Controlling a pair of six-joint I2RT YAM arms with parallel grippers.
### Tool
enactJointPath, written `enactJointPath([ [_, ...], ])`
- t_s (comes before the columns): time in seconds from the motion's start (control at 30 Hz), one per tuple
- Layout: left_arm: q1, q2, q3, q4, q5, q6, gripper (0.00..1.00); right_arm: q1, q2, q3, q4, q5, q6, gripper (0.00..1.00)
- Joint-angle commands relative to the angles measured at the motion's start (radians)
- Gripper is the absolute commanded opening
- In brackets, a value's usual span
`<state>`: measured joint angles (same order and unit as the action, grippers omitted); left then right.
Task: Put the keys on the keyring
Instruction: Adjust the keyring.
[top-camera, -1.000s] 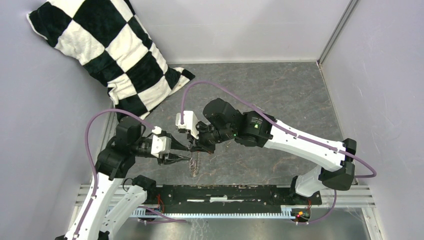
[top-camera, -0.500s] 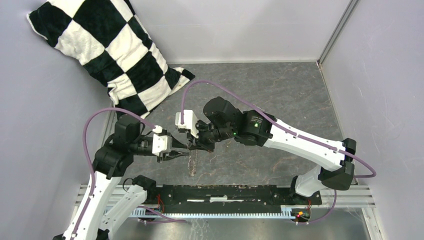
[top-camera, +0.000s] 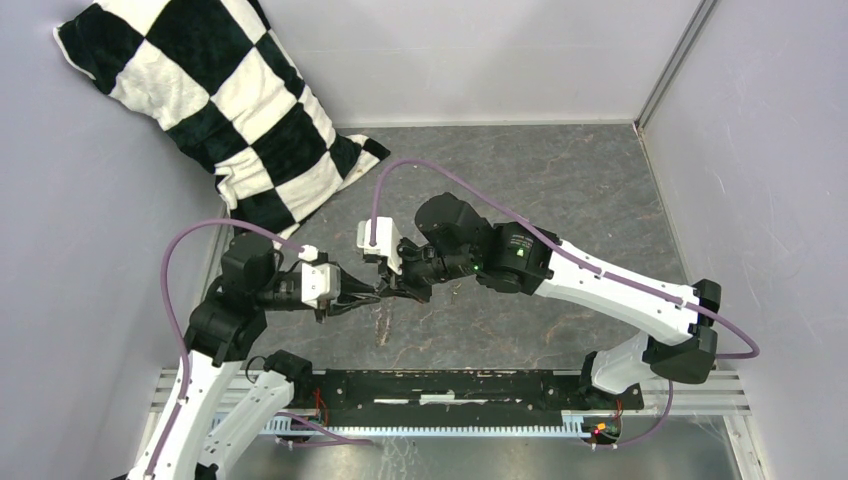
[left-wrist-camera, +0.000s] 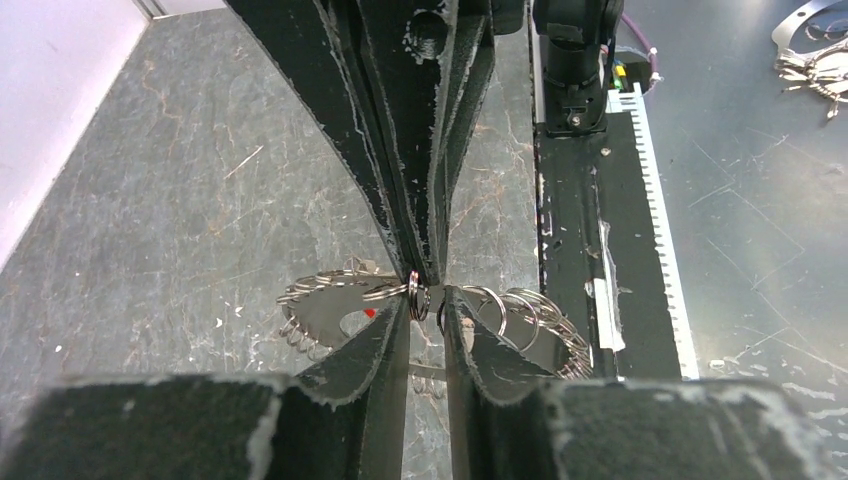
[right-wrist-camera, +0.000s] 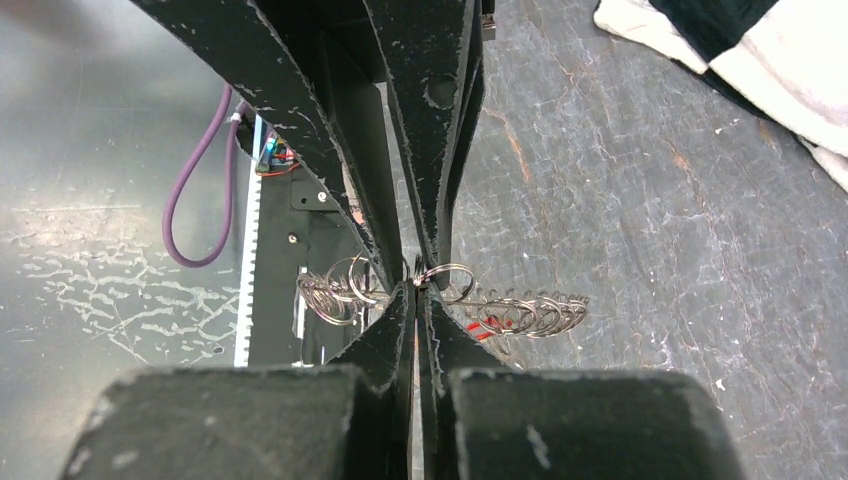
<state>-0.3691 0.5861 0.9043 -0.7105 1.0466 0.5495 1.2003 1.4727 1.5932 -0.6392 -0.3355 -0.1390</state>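
The keyring (top-camera: 383, 325), a chain of small silver rings with a red tag (left-wrist-camera: 369, 312), hangs well above the floor at the tips of both grippers. My right gripper (right-wrist-camera: 416, 292) is shut on one ring at the top of the chain, and the other rings (right-wrist-camera: 520, 315) sag to either side. My left gripper (left-wrist-camera: 427, 303) faces it tip to tip. Its jaws stand a narrow gap apart around the pinched ring (left-wrist-camera: 418, 299), with floor showing between them. In the top view the left gripper (top-camera: 365, 298) and right gripper (top-camera: 393, 290) meet. I cannot make out the key.
A black-and-white checked pillow (top-camera: 230, 100) leans in the far left corner. The black base rail (top-camera: 450, 385) runs along the near edge, in front of the keyring. Grey walls close in the left, back and right. More silver rings (left-wrist-camera: 815, 60) lie beyond the rail.
My left gripper has moved up toward the right gripper's tips and its jaws have narrowed. The right gripper barely moved, still holding the keyring.
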Motion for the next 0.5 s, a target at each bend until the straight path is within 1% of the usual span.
enactJointPath([
  [0.0,-0.005,0.032,0.018,0.072,0.016,-0.017,0.26,0.008,-0.033,-0.017,0.102,-0.036,0.022,0.01],
  [0.07,-0.004,0.032,0.021,0.071,0.008,-0.009,0.26,0.008,-0.036,-0.022,0.106,-0.029,0.018,0.01],
  [0.2,-0.004,0.045,0.042,0.029,-0.013,0.026,0.20,0.007,-0.035,-0.023,0.102,-0.019,0.016,0.01],
  [0.27,-0.005,0.054,0.052,-0.002,-0.018,0.056,0.19,0.008,-0.035,-0.026,0.100,-0.020,0.017,0.01],
  [0.47,-0.004,0.061,0.080,-0.008,-0.027,0.054,0.21,0.008,-0.037,-0.027,0.100,-0.023,0.010,0.01],
])
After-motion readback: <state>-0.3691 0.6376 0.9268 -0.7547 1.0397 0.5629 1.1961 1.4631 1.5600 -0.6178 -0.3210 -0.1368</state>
